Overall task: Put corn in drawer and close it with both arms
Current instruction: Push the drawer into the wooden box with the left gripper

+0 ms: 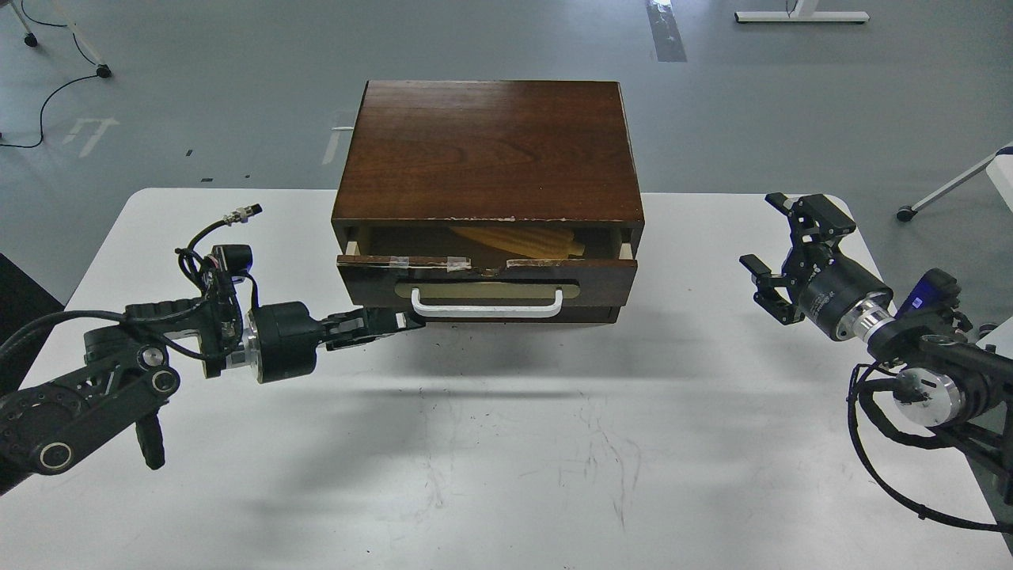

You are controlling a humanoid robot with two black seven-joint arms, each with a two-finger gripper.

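Note:
The dark brown wooden box [487, 150] stands at the table's far middle. Its drawer [487, 273] is open a narrow gap, with a taped front and a white bar handle [487, 305]. The yellow corn [526, 241] lies inside, partly hidden in shadow. My left gripper [400, 321] is shut and empty, its tip against the drawer front by the handle's left end. My right gripper [779, 253] is open and empty, well right of the box above the table.
The white table [506, 443] carries only the box. The grey floor beyond holds cables at the far left and chair and desk legs at the far right. My right arm's cables [894, 467] hang near the table's right edge.

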